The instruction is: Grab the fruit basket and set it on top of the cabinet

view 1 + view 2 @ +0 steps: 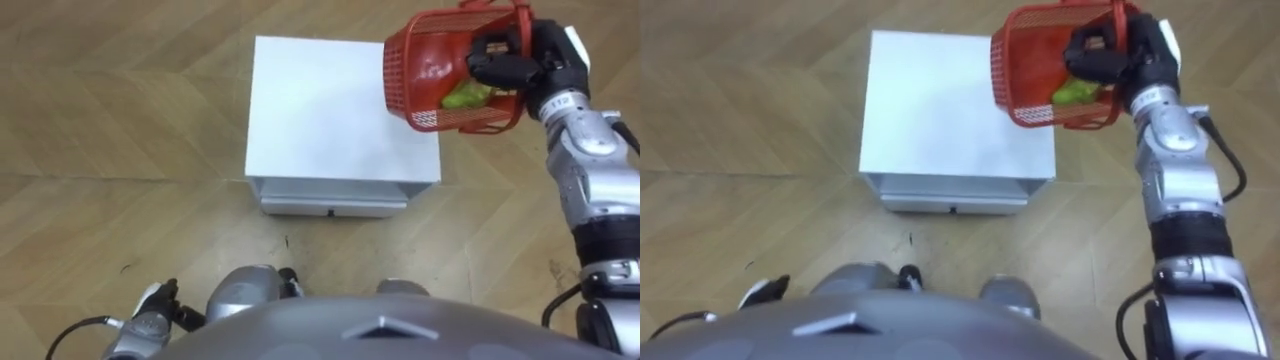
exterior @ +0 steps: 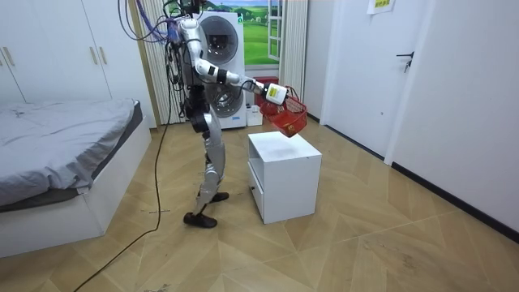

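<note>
The red mesh fruit basket [image 1: 430, 70] hangs tilted in the air over the far right corner of the white bedside cabinet [image 1: 320, 110]. My right hand [image 1: 510, 55] is shut on its rim and handle. A green fruit [image 1: 465, 97] lies inside, with something reddish beside it. In the room view I stand at the cabinet [image 2: 284, 162] with my right arm stretched out, and the basket [image 2: 285, 118] is held clear above the top. My left hand [image 1: 150, 318] hangs low at my side.
The cabinet has a drawer front [image 1: 330, 205] facing me. A bed [image 2: 65, 154] stands at the room view's left, and a washing machine [image 2: 220, 49] is behind me. Bare wood floor surrounds the cabinet.
</note>
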